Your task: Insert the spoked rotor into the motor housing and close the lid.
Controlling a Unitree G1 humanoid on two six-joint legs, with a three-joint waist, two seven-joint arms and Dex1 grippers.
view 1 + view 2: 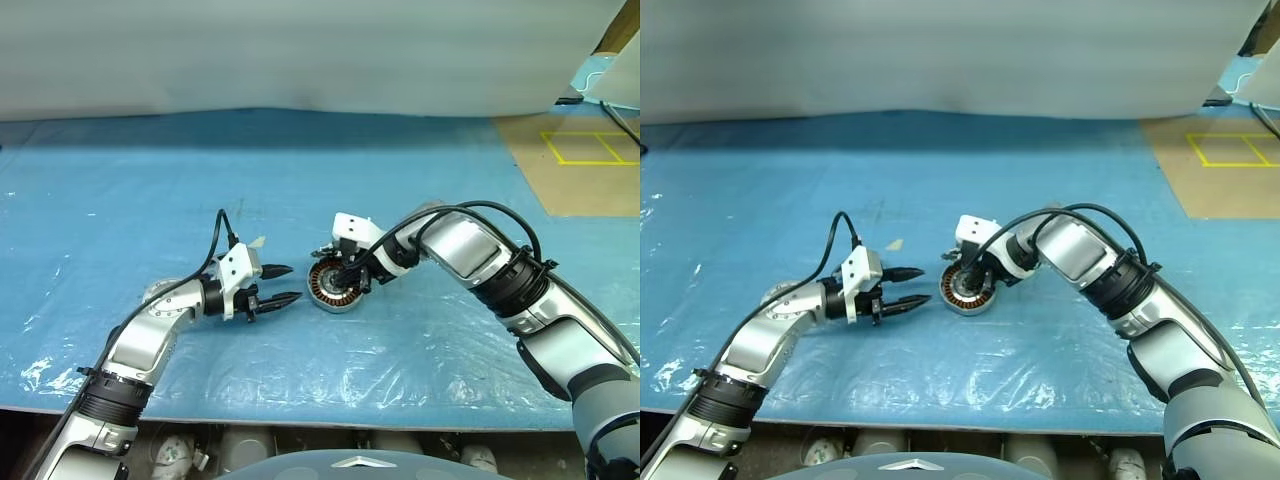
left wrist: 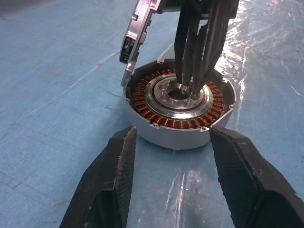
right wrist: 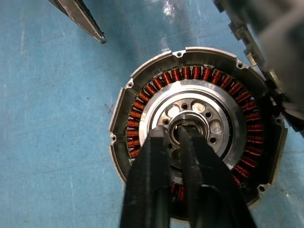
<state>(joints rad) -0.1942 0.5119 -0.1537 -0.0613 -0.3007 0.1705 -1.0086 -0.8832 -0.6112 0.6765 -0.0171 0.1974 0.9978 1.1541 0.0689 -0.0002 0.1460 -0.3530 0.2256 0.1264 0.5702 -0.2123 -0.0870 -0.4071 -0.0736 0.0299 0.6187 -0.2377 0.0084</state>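
The motor housing (image 1: 328, 303) lies flat on the blue sheet, its ring of copper windings (image 3: 142, 102) facing up. The spoked rotor (image 3: 214, 113) sits inside it, a silver disc with round holes around a central hub. My right gripper (image 3: 175, 130) points down onto that hub, its fingers (image 2: 187, 52) a narrow gap apart at the hub's rim. My left gripper (image 1: 290, 284) hovers level just left of the housing, open and empty. A silver flat part (image 2: 138, 42) stands on edge at the housing's far rim. I cannot tell whether it is the lid.
A blue plastic sheet (image 1: 150, 180) covers the table, with a pale wall behind it. A brown board with yellow tape (image 1: 585, 150) lies at the far right. The table's front edge (image 1: 300, 410) runs close below both arms.
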